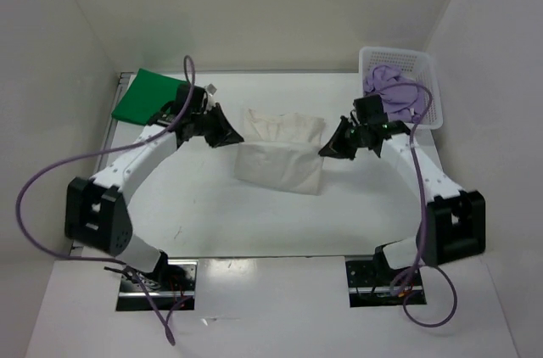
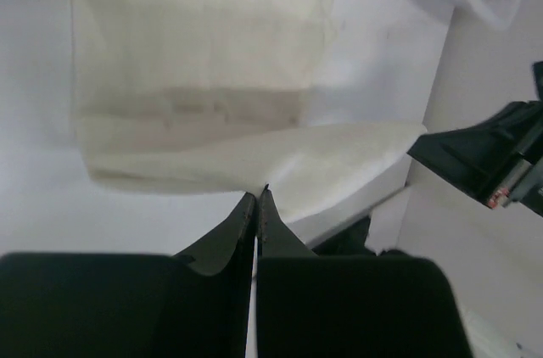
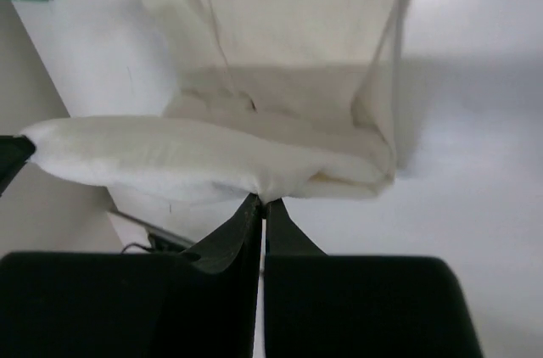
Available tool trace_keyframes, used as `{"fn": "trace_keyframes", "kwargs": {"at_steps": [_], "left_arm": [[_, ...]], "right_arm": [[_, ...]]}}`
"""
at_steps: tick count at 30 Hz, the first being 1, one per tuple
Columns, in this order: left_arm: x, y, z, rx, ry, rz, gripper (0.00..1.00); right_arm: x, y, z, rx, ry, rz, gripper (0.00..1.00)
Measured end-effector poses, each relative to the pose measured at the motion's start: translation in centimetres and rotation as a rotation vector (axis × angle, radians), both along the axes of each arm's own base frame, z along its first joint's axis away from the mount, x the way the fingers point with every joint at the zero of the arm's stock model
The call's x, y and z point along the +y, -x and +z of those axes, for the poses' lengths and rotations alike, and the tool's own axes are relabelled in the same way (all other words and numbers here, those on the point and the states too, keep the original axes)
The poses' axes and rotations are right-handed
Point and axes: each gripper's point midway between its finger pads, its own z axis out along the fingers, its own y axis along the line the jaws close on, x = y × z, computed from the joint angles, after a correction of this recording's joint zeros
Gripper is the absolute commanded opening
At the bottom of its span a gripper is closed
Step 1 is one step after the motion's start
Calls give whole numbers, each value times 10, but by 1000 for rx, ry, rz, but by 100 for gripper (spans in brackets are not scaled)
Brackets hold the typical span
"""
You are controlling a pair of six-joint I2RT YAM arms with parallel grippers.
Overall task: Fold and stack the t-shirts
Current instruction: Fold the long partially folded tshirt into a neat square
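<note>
Nearest the arm bases, on the near side of the cream t-shirt (image 1: 284, 167), the white table (image 1: 254, 222) shows, and a purple cable (image 1: 34, 205) loops off the left arm. The cream t-shirt sits mid-table, partly folded, its near edge raised off the surface. The left gripper (image 1: 227, 133) is at that shirt's left end, fingers pressed together on a pinch of its edge. The right gripper (image 1: 327, 150) is at its right end, likewise clamped on the cloth. Beyond the cream t-shirt to the far left, a folded green t-shirt (image 1: 144, 93) lies flat at the table's corner, just behind the left wrist. To the far right, a white lattice basket (image 1: 399, 54) holds the crumpled purple t-shirt (image 1: 392, 86), the right wrist just in front of it.
</note>
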Motion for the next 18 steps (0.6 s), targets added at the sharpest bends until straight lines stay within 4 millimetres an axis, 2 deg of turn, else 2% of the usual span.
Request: {"fn": "trace_keyframes", "kwargs": {"at_steps": [2,5,8,12,15,17,18], "left_arm": [[-9,-44,-10,-10,-17,17,0],[-17,-106,-32,-14,-49,51,0],[-14,-156,-58,-18,-74,100,0],[1,-197,-83,-13,-85,167,0],[10,-220,-89,-25,-75,216,1],[15,-230,-90,-33,-64,248,9],[17,-235,-89,-43,-59,260,17]], "right_arm": [[-9,-44,0,-27,32,1,0],[-19,-103,-12,-44,79,5,0],[-24,-150,-30,-63,117,8,0],[-24,-192,-54,-67,138,15,0],[-21,-214,-64,-76,139,16,1],[-18,-234,-64,-100,135,15,6],[-17,-244,-63,-115,133,14,10]]}}
